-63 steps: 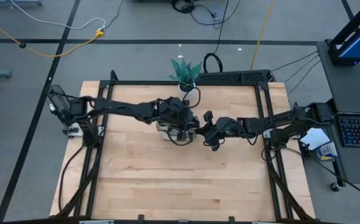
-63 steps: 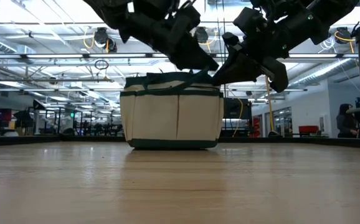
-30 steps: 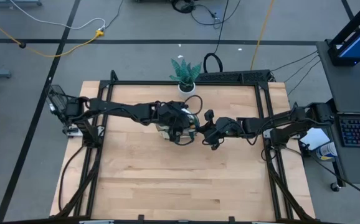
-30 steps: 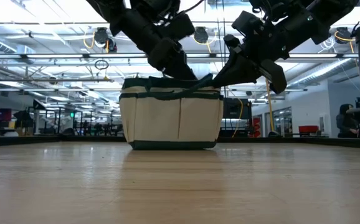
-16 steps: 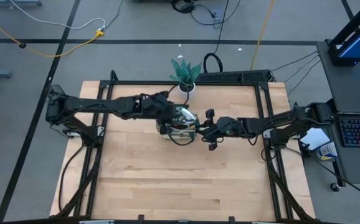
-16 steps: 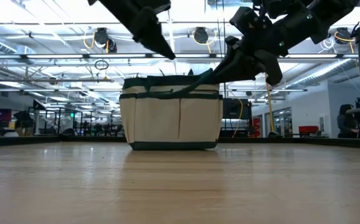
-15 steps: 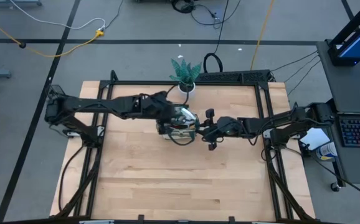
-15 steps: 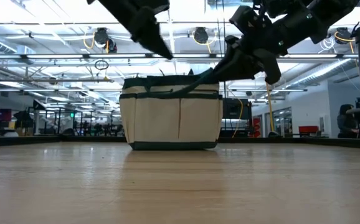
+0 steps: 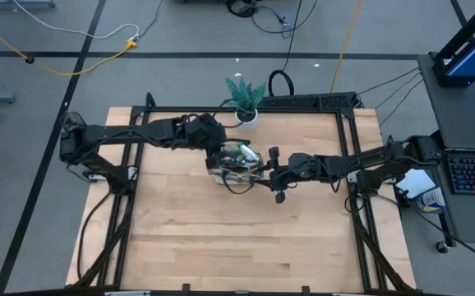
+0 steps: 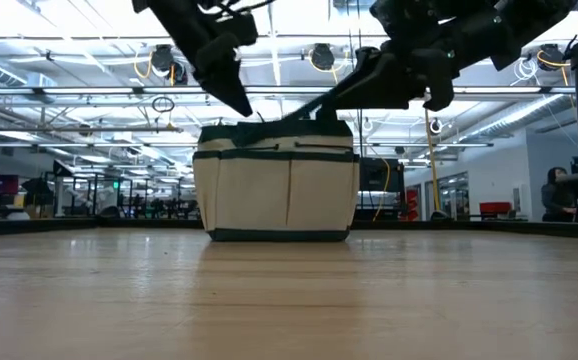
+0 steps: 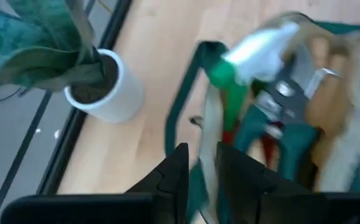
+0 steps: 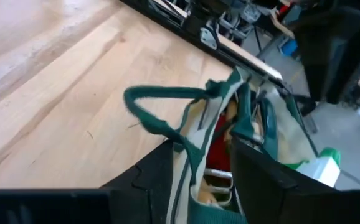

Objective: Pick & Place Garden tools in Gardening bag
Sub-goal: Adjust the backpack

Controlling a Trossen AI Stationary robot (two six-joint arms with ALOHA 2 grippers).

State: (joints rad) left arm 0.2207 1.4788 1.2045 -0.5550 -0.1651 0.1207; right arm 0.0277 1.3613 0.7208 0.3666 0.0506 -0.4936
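Left gripper (image 9: 214,138) has withdrawn toward 10 o'clock off gardening bag (image 9: 232,163).
Its fingers sit nearly together, empty; right gripper (image 12: 200,163) spread astride bag rim.

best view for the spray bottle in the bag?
Left wrist view: the green spray bottle with its white head stands clear among the shears inside the gardening bag. High view gives a green speck; right wrist view one corner; low view hides it.
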